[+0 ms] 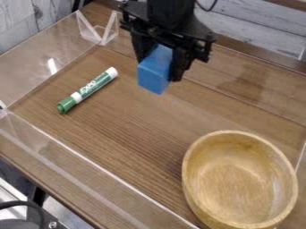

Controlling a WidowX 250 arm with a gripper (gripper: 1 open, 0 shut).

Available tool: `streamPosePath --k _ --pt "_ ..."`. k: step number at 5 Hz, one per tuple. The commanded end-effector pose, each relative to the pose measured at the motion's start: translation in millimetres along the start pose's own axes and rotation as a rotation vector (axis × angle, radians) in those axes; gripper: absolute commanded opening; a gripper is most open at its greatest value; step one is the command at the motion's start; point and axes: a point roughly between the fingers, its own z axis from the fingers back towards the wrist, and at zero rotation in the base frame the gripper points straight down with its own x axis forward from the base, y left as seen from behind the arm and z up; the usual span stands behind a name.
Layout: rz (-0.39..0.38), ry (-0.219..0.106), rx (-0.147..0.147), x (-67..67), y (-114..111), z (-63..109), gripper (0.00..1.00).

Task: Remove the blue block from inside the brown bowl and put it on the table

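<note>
Marker (86, 90) beside raised blue block (156, 70)

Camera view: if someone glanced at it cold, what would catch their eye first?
The blue block, clamped in the black gripper and hanging above the table at upper centre. Next the empty brown bowl at lower right, then the green-and-white marker lying at left.
</note>
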Motion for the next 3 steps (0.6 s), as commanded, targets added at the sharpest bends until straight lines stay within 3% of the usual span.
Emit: streamPosePath --k 1,3 --pt "0.033 -0.041 0.009 6.5 4.2 5.4 0.0" --pt "0.053 -0.041 0.022 7.8 8.8 -2.6 0.0"
